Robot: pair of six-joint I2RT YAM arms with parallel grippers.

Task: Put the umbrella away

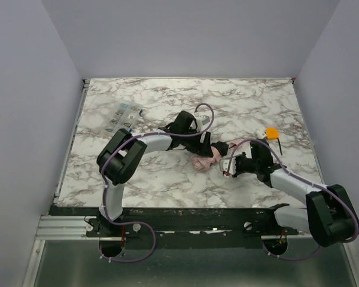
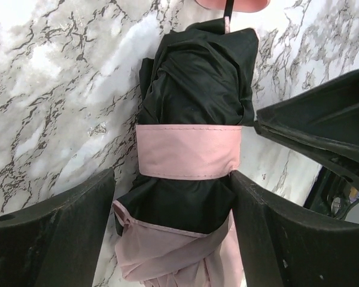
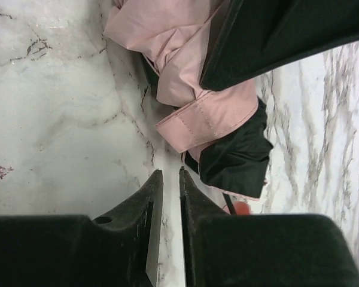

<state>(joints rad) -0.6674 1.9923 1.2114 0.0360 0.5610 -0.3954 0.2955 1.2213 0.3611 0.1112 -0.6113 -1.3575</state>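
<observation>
The umbrella lies folded on the marble table, between the two arms. In the left wrist view it is a bundle of black and pale pink fabric with a pink strap wrapped round it. Its dark shaft and pink handle show at the top edge. My left gripper is open wide and straddles the bundle, its right finger against the fabric. My right gripper sits just beside the umbrella. Its jaws stand a narrow slit apart with only marble between them.
A small orange object lies at the right of the table. A clear plastic piece lies at the back left. White walls close in the table on three sides. The right gripper's dark body stands close to the left gripper.
</observation>
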